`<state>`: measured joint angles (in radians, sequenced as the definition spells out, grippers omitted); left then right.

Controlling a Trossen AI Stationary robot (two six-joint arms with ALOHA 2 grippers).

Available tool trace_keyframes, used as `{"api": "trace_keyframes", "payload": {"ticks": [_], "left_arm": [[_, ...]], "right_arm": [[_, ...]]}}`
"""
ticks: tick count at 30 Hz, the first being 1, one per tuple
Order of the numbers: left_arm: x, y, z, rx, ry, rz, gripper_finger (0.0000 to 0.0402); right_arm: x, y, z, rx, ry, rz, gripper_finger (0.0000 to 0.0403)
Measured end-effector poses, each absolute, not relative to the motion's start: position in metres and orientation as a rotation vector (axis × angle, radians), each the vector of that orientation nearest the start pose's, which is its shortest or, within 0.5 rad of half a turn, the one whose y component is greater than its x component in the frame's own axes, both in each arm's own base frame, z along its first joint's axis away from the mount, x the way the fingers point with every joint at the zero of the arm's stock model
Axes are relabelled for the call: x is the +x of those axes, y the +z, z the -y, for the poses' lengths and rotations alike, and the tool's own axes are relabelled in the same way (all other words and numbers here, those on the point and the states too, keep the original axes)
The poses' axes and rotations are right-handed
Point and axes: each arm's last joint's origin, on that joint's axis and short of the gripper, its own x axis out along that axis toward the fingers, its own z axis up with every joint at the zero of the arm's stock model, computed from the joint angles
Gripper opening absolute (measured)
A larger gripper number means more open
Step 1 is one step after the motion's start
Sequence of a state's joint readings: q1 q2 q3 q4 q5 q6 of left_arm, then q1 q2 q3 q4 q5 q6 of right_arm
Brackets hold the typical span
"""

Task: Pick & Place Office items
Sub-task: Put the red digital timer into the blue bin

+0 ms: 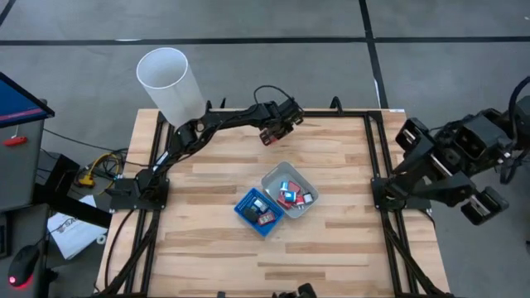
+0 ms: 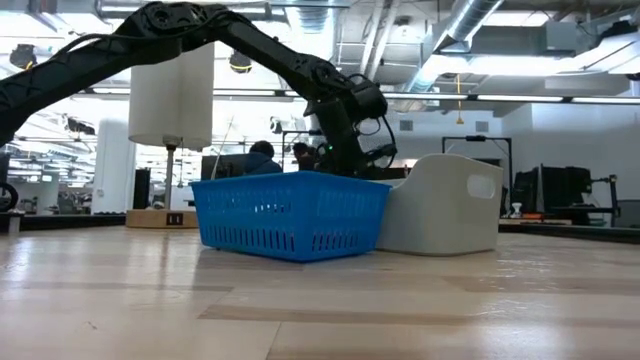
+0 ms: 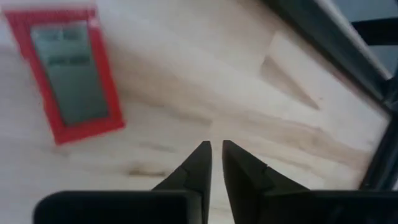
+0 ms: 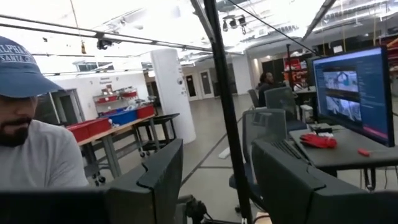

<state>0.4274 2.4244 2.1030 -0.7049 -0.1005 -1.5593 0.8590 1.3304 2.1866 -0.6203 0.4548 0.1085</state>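
Observation:
A red-framed flat piece with a grey middle [image 3: 74, 74] lies on the wood near the table's far edge, one of the office items. My left gripper [image 3: 216, 149] slants down at the bare wood beside it, fingers almost together with nothing between them; it also shows in the high view [image 1: 277, 126]. More small office items lie in the blue tray [image 1: 258, 211] and the clear-grey tray [image 1: 290, 190] at mid-table. My right gripper [image 4: 217, 180] is open, raised off the table's right edge [image 1: 484, 207], pointing into the room.
A tall white cylinder [image 1: 170, 83] on a wooden base stands at the far left corner. The black frame rail [image 3: 336, 43] runs along the far edge, just beyond my left gripper. In the low view the blue tray [image 2: 290, 215] and grey tray [image 2: 445, 205] hide the fingertips. A person sits beyond the table [image 4: 31, 143].

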Motion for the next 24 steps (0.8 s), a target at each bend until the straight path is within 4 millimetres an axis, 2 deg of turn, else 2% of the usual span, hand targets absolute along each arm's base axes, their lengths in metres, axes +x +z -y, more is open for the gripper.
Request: {"api": "trace_keyframes", "payload": {"ticks": [7, 10, 14, 20, 24], "left_arm": [[0.472, 0.170, -0.211, -1.620, 1.275, -0.398, 0.0003], [0.470, 0.171, -0.209, -1.691, 1.332, -0.354, 0.0002], [0.465, 0.177, -0.207, -1.704, 1.371, -0.355, 0.0002], [0.459, 0.209, -0.199, -1.551, 1.323, -0.373, 0.0002], [0.452, 0.248, -0.186, -1.284, 1.213, -0.423, 0.0002]], "right_arm": [[0.110, 0.610, -0.120, 0.247, 0.459, 0.199, 0.0185], [0.107, 0.611, -0.122, 0.244, 0.466, 0.211, 0.0185], [0.104, 0.611, -0.125, 0.229, 0.485, 0.212, 0.0185], [0.100, 0.611, -0.128, 0.203, 0.508, 0.216, 0.0185], [0.097, 0.611, -0.130, 0.168, 0.527, 0.225, 0.0185]]}}
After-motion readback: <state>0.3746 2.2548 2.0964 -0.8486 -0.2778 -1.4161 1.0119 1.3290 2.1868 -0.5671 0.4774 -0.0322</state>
